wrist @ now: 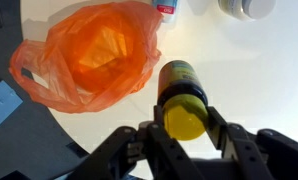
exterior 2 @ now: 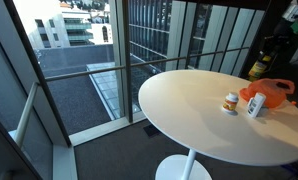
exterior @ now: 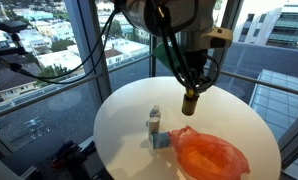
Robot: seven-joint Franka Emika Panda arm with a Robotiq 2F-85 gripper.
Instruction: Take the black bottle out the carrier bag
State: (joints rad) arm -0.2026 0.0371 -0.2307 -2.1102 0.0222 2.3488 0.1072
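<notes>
The black bottle [wrist: 181, 82] has a yellow cap and a dark body. My gripper [wrist: 184, 126] is shut on it at the cap end. In both exterior views the bottle [exterior: 189, 101] [exterior 2: 257, 68] hangs in the gripper [exterior: 190, 90] above the round white table, outside the bag. The orange carrier bag [wrist: 94, 55] lies open on the table beside the bottle, and also shows in both exterior views [exterior: 210, 155] [exterior 2: 270, 93].
A small white-capped jar [exterior: 154, 119] [exterior 2: 230, 102] and a small white and blue box [exterior: 161, 138] [exterior 2: 255, 106] stand on the round white table [exterior: 124, 120] [exterior 2: 189, 110] next to the bag. Glass windows and a railing surround the table.
</notes>
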